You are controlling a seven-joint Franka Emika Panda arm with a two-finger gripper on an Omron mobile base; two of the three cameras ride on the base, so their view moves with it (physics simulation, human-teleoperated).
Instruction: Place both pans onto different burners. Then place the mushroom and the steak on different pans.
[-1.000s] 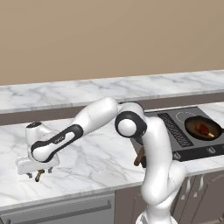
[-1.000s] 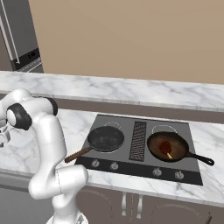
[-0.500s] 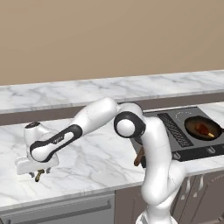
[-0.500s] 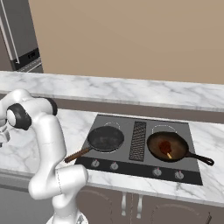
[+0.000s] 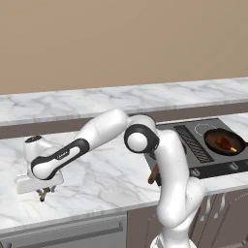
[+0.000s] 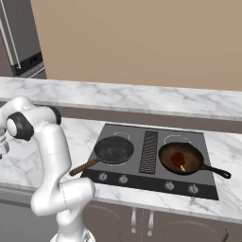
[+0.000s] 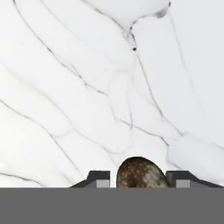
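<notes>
no readable text, labels or signs

Rendered frames, evenly bright, diffuse light from above. Soft shadows under the arm [image 5: 104, 128] on the worktop [image 5: 97, 169]. No hard glare; faint sheen on the cooktop [image 6: 151, 156]. Base views sharp, edges undistorted. Hand view slightly soft, marble near-white, almost washed out.

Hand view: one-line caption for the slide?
Gripper fingers flank the brown mushroom on the white marble counter.
</notes>
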